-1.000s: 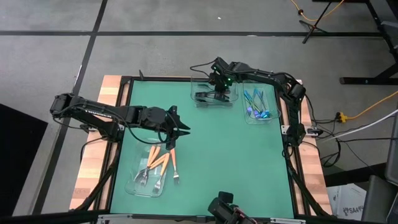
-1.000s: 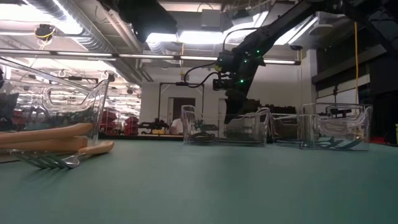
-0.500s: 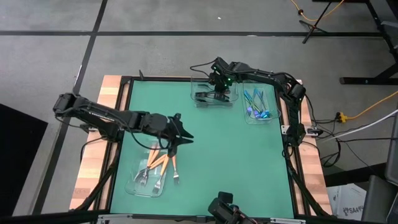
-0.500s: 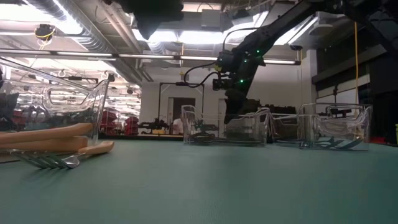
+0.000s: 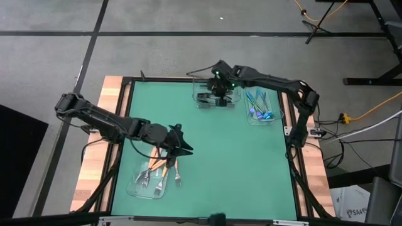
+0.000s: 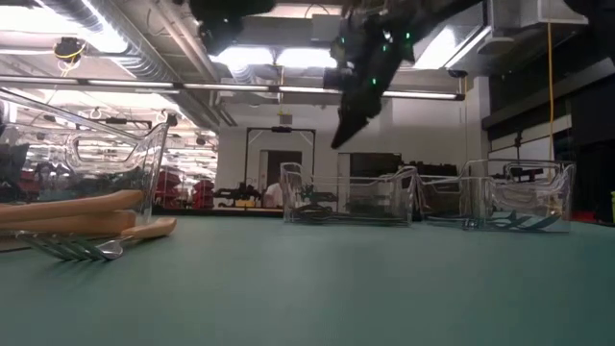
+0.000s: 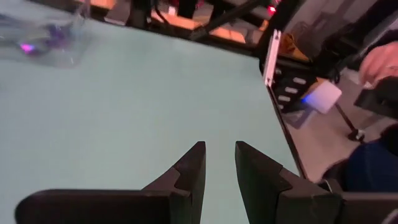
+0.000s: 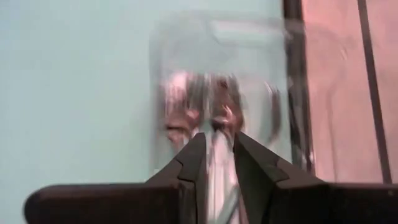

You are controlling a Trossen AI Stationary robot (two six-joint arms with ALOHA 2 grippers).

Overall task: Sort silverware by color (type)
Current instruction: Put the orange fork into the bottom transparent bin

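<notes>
Your green bench (image 5: pixel 213 150) holds three clear trays (image 5: pixel 261 108). Orange-handled forks (image 5: pixel 158 171) lie under your left pincer (image 5: pixel 184 145), its fingers slightly parted, empty. Your right pincer (image 5: pixel 220 94), likewise parted and empty, hangs above the black silverware (image 5: pixel 208 98). Printed writing shows on a white box on the floor.
</notes>
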